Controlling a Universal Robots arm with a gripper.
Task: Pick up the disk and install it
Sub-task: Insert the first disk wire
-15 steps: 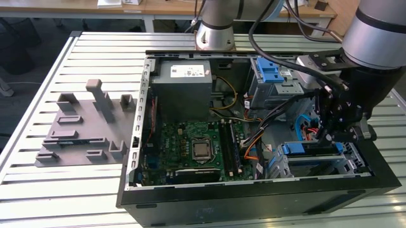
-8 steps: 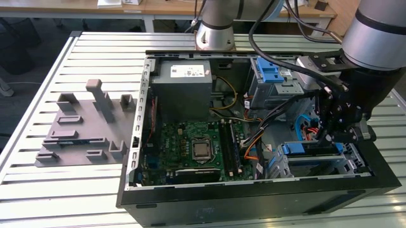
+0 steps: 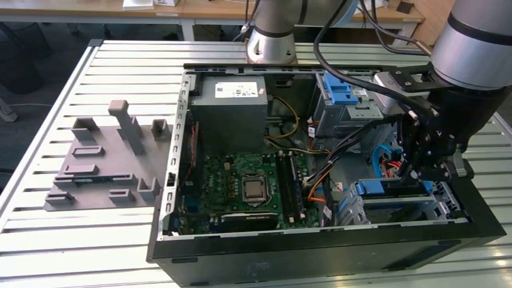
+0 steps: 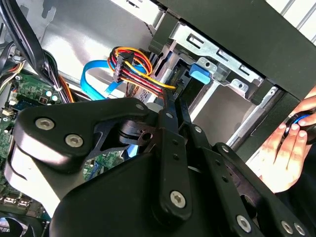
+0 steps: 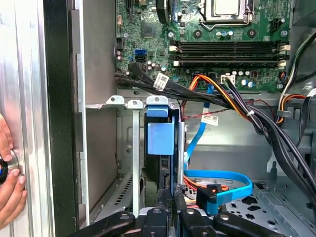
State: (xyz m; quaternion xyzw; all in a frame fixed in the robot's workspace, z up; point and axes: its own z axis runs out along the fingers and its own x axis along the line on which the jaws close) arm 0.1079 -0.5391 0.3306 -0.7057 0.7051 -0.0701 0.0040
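Exterior view: open computer case (image 3: 320, 252) laid on its side on the slatted surface (image 3: 120, 240), presumably so that the bays can be reached from above. Arm bent down into the corner at the exterior view's right, gripper (image 3: 418, 177) lowered straight over the drive cage (image 3: 448, 207). Blue-railed disk (image 3: 392, 187) lying in that cage, just beneath the fingers, apparently already seated in its slot

Second wrist view: looking along the gripper (image 4: 173, 101) toward the cage wall (image 4: 217, 54) and a blue tab (image 4: 201, 73). Fingers (image 4: 168, 148) drawn together to a narrow slit, aimed into the bay beside a bundle of coloured cables (image 4: 140, 74), well suited to pressing rather than clasping. A person's hand (image 4: 281, 153) resting outside the case, seemingly on a control

First wrist view: disk (image 5: 157, 173) standing on edge in the cage (image 5: 128, 103), its blue tab (image 5: 160, 138) facing the motherboard (image 5: 222, 44). Fingers (image 5: 164, 202) all but closed, at the disk's near edge and in line with its blue rail; nothing visibly pinched between them, actual contact not certain. Blue data cable (image 5: 222, 177) looped just beside. Hand (image 5: 10, 182) at the case's outer wall
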